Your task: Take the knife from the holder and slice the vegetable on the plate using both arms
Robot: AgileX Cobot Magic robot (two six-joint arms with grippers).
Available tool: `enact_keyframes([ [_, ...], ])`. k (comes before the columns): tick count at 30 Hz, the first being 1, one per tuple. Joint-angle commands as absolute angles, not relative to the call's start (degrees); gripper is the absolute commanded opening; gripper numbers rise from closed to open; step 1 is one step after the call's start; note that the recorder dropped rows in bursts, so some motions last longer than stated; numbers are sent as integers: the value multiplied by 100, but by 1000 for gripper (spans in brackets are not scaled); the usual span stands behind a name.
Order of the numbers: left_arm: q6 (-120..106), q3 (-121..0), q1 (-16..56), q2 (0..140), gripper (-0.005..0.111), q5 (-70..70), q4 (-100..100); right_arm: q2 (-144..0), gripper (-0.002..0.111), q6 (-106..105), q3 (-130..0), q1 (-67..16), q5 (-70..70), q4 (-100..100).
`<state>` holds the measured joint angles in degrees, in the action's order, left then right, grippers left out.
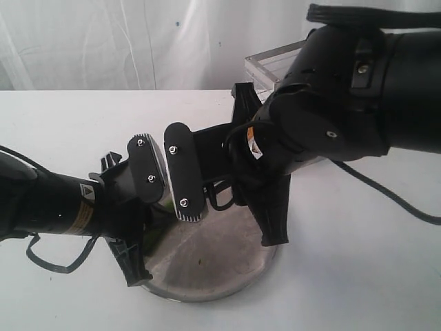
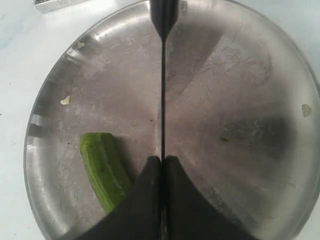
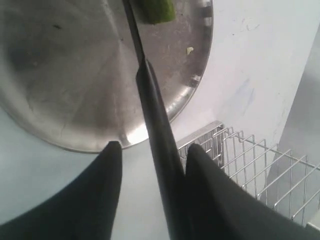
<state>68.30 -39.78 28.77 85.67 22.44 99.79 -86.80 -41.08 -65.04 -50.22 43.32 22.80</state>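
The plate (image 2: pixel 240 75) lies on the white table, with the cut green vegetable (image 2: pixel 102 170) on it beside my left gripper. My left gripper (image 2: pixel 163 159) is shut on the thin blade of the knife (image 2: pixel 163 100), which runs straight across the plate to its black handle. In the right wrist view the knife's handle (image 3: pixel 157 135) passes between the fingers of my right gripper (image 3: pixel 154 146), which is open. One finger lies against the handle and a gap shows on the other side. The vegetable's end (image 3: pixel 156 11) shows beside the blade. The wire holder (image 3: pixel 250 155) stands just off the plate (image 3: pixel 65 75).
Both arms crowd over the plate (image 1: pixel 207 276) in the exterior view and hide most of it. The metal-rimmed wire holder stands at the back right. Small pale vegetable scraps (image 2: pixel 65 100) lie on the plate. A black cable (image 1: pixel 386 196) trails over the table at the right.
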Motion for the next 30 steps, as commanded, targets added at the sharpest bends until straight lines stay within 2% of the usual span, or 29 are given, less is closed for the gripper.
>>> enact_keyframes([
  [1, 6876, -3999, 2875, 8545, 0, 2292, 9995, -8692, 28, -4134, -6551, -5026, 4241, 2248],
  [6, 6876, -3999, 2875, 8545, 0, 2292, 9995, -8692, 12, -4134, -6551, -5026, 4239, 2248],
  [10, 6876, -3999, 2875, 8545, 0, 2292, 9995, -8692, 11, -4134, -6551, -5026, 4388, 2248],
  [12, 6876, -3999, 2875, 8545, 0, 2292, 9995, -8692, 14, -4134, -6551, -5026, 4476, 2261],
  [18, 6876, -3999, 2875, 8545, 0, 2292, 9995, -8692, 38, -4134, -6551, -5026, 4513, 2270],
  [30, 6876, -3999, 2875, 8535, 0, 2291, 9995, -8975, 39, -4092, -6551, -5026, 4364, 2595],
])
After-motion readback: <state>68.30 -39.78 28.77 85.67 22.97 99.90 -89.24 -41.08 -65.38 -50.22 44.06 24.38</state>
